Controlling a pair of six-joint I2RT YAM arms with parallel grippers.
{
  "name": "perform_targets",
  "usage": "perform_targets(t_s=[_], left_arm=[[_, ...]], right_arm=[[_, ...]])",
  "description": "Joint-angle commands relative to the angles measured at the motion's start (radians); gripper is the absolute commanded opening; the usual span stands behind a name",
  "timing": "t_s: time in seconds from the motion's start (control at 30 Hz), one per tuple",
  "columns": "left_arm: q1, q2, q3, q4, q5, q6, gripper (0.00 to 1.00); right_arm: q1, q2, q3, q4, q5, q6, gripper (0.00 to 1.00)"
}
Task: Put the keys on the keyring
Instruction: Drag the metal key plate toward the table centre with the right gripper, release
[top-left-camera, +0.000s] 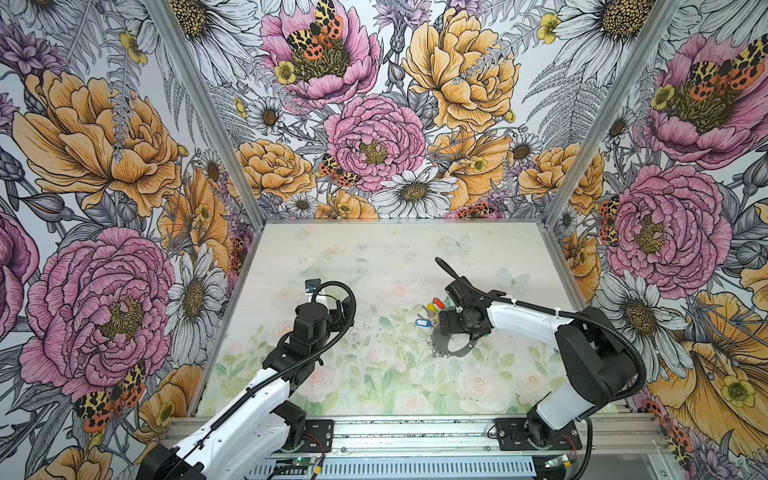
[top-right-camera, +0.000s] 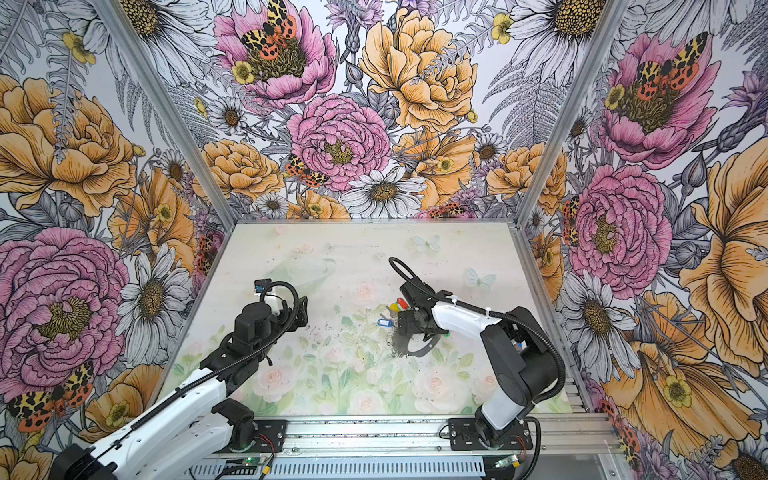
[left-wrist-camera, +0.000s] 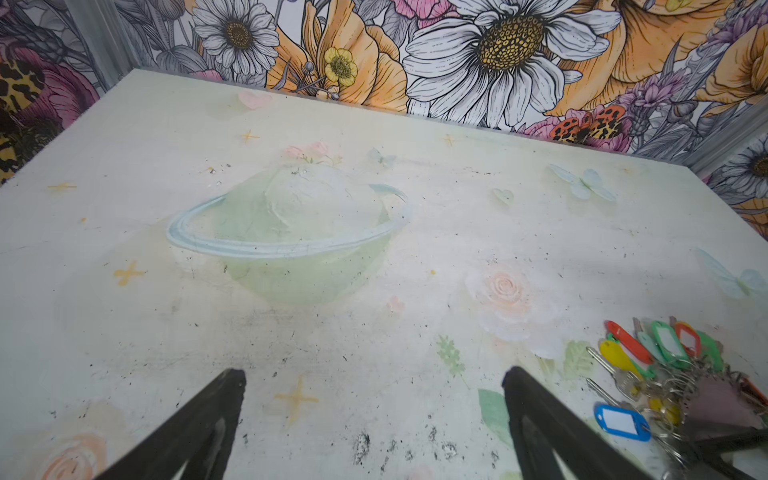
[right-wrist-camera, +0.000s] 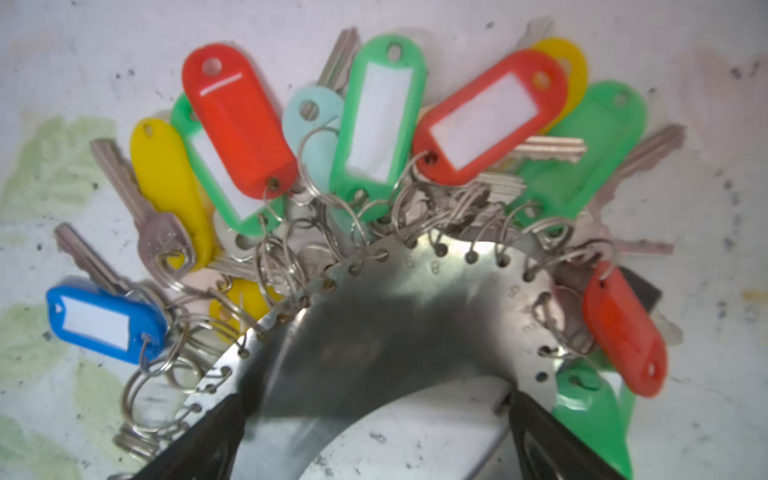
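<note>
right fingers (right-wrist-camera: 199, 444) spread over keyring (right-wrist-camera: 457, 268) bearing blurred digits.

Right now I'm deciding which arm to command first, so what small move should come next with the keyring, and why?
Probably lower the right gripper and close on the keyring to steady it: its jaws stand open over the grey band, holding nothing. Most keys already hang from its edge, whether the blue tag is linked is unclear, and the left gripper hovers open over bare table.
</note>
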Motion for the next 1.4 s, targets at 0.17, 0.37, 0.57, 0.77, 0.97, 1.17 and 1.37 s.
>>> perform_targets(t_s=[0.17, 0.37, 0.57, 0.77, 0.97, 1.17, 1.37], left_arm=[[-0.014, 0.018, 0.039, 0.028, 0.037, 0.011, 0.99], [-0.015, 0.023, 0.039, 0.028, 0.021, 0.012, 0.99], [-0.014, 0.004, 0.028, 0.029, 0.013, 0.007, 0.99], [-0.014, 0.006, 0.028, 0.029, 0.004, 0.006, 0.99], [-0.014, 0.001, 0.026, 0.03, 0.001, 0.007, 0.99], [-0.015, 0.01, 0.028, 0.031, -0.003, 0.007, 0.99], [-0.015, 0.009, 0.027, 0.033, -0.008, 0.008, 0.99]], right_arm=[[0.085, -0.111, 0.001, -0.048, 0.004, -0.05, 0.93], [0.157, -0.095, 0.038, -0.077, 0.058, 0.01, 0.83], [0.002, -0.171, -0.001, -0.093, 0.112, 0.047, 0.86], [-0.084, -0.149, 0.032, -0.083, 0.114, 0.067, 0.97], [-0.154, -0.087, 0.009, 0.038, -0.041, 0.148, 0.99], [-0.154, 0.005, 0.022, 0.117, -0.12, 0.19, 0.99], [-0.088, 0.127, 0.094, 0.123, -0.125, 0.174, 0.99]])
